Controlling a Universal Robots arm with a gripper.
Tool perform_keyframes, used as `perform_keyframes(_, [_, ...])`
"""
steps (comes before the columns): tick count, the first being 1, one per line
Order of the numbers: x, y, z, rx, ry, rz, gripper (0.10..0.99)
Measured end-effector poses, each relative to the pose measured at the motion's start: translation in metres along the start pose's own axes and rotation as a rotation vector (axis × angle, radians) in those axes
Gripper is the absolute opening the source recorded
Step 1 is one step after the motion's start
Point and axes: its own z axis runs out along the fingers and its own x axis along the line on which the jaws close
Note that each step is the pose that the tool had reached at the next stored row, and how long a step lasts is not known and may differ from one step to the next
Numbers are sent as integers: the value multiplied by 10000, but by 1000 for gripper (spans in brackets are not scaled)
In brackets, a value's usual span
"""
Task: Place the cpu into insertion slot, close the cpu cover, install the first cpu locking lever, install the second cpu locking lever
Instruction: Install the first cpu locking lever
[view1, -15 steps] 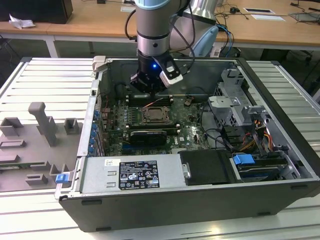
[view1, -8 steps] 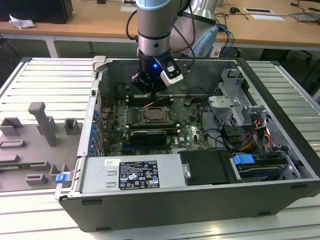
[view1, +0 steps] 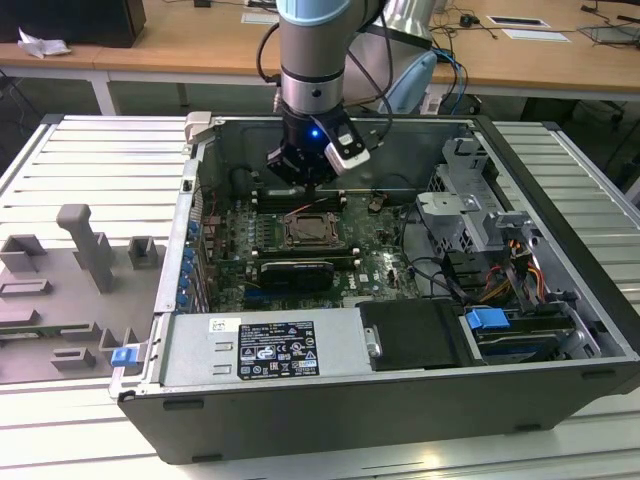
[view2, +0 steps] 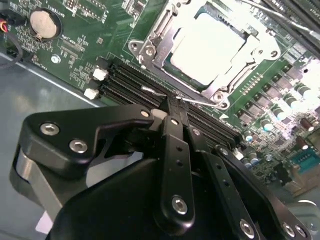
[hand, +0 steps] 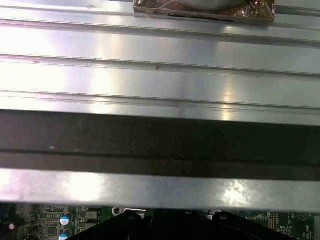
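Note:
Inside the open computer case, the cpu (view2: 210, 45) lies flat in the insertion slot (view1: 308, 228), its pale metal top glaring under the light. The silver cpu cover (view2: 165, 37) lies down around it, framing the chip. A thin wire locking lever (view2: 200, 101) runs along the socket edge nearest the memory slots. My gripper (view2: 175, 102) is shut, its black fingertips together right at that wire, with nothing else between them. In the exterior view the gripper (view1: 312, 186) hangs just behind the socket, at its far edge.
Black memory slots (view2: 130, 82) lie between gripper and socket. A long black expansion card (view1: 290, 272) sits in front of the socket, and the grey labelled box (view1: 265, 345) beyond that. A drive cage (view1: 470, 210) and cables fill the right. The case wall (hand: 160, 50) rises close behind the wrist.

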Motion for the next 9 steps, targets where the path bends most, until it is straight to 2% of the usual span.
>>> perform_keyframes(5, [-80,9,38,-3,3,-47,106])
perform_keyframes(9, [-104,4,89,-1,5,-51,106])
